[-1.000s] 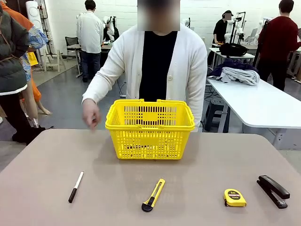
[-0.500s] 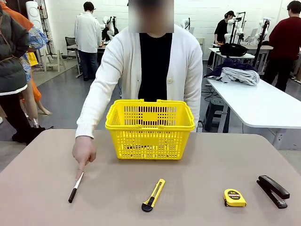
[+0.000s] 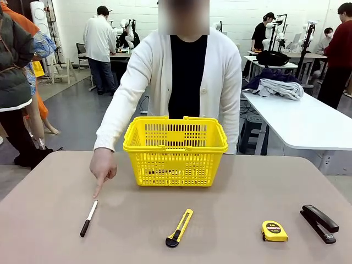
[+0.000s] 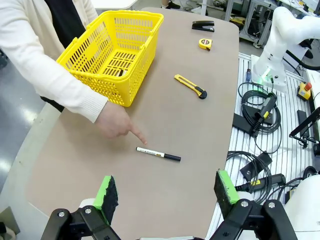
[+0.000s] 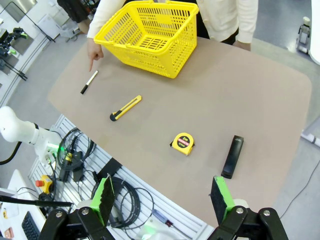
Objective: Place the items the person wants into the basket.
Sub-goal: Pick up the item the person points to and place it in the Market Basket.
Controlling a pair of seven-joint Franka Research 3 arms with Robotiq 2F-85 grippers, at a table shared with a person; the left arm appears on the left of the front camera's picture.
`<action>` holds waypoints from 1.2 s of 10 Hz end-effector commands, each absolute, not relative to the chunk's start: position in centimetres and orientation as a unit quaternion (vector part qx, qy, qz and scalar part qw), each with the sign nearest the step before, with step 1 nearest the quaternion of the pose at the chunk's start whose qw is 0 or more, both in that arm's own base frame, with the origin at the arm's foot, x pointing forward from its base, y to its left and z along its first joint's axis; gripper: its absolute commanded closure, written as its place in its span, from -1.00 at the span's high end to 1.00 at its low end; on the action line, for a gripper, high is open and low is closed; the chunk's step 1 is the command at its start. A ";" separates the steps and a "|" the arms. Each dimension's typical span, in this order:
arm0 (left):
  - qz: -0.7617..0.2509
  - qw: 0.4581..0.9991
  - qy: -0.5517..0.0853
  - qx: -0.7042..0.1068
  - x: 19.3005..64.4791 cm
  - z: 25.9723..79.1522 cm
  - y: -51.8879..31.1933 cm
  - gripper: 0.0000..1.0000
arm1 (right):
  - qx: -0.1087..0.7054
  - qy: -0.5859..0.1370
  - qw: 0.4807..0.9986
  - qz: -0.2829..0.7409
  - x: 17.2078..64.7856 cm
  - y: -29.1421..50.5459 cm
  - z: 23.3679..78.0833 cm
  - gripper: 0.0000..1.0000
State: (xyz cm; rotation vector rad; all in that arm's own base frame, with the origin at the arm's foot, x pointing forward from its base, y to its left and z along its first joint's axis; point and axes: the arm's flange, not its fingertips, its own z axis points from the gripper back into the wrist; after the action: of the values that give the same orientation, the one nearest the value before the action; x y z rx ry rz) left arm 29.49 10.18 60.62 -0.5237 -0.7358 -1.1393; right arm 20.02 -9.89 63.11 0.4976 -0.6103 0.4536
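Observation:
The white marker with the black cap [image 3: 88, 218] lies at the table's front left, also seen as the marker [image 4: 158, 154] and the marker [image 5: 89, 82]. The person's hand [image 3: 102, 168] points an index finger down at its white end from just behind it. The yellow basket [image 3: 176, 165] stands in the middle in front of the person; a thin dark thing [image 4: 120, 73] lies inside it, too unclear to name. The yellow tape measure [image 3: 274, 231] sits front right. My left gripper [image 4: 165, 192] and right gripper [image 5: 161, 197] hang open, high above the table's near edge, holding nothing.
A yellow-and-black utility knife [image 3: 179, 227] lies front centre and a black stapler [image 3: 319, 223] at the front right edge. Cables and an arm base [image 4: 272, 55] sit on the robot's side beyond the table edge. A white table [image 3: 308, 121] stands behind on the right.
The person's hand dropped from beside the basket to the marker's white end, then drew back a little, still pointing at it. Nothing on the table moved.

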 end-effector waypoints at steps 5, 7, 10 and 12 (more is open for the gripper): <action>-0.479 0.841 -0.193 -0.162 31.2 62.2 4.2 1.00 | 0.246 -0.294 0.896 0.224 20.1 -9.7 63.0 1.00; -0.482 0.871 -0.066 -0.068 32.5 61.3 -2.1 1.00 | 0.246 -0.294 0.896 0.224 20.1 -9.7 63.0 1.00; -0.436 0.898 0.033 -0.043 33.9 56.2 -8.8 1.00 | 0.246 -0.294 0.896 0.224 20.1 -9.7 63.0 1.00; -0.401 0.915 0.028 0.023 34.5 51.9 -11.2 1.00 | 0.246 -0.294 0.896 0.224 20.1 -9.7 63.0 1.00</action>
State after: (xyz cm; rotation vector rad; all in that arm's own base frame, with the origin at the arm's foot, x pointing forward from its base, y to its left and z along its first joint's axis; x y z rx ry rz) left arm 34.04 -11.25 52.90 -0.0072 0.0828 -0.8641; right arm 20.02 -9.83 63.13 0.4962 -0.6099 0.4545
